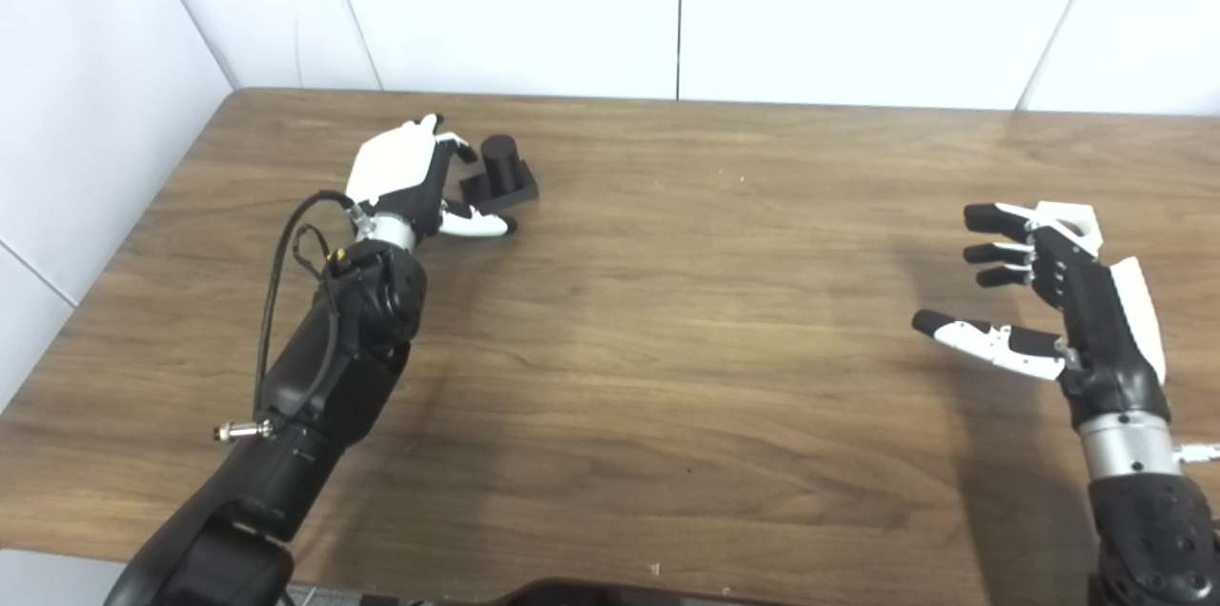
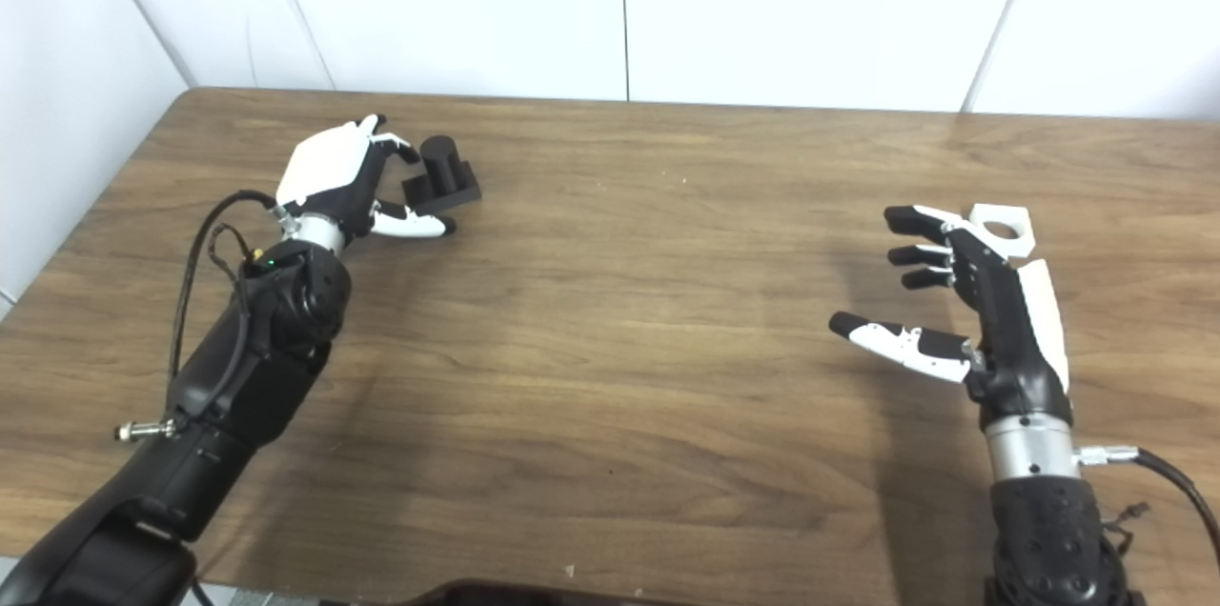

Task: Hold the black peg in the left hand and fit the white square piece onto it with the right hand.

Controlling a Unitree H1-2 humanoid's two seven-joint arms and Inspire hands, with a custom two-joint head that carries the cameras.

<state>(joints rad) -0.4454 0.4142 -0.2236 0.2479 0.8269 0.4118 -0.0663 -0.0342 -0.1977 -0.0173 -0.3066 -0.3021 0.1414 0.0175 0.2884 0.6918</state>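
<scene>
I see the left hand at the far-left of the wooden surface, fingers spread and curled twd the black peg, thumb under its square base. Looks like it's touching or just beside it, can't tell if gripped; the peg sits upright on the surface. Right hand hovers on the right side, wide apart, holding nothing, palm facing left. White square piece w/ a round hole lies flat just behind the right hand's fingers, partly hidden by them. Both well apart from each other.
</scene>
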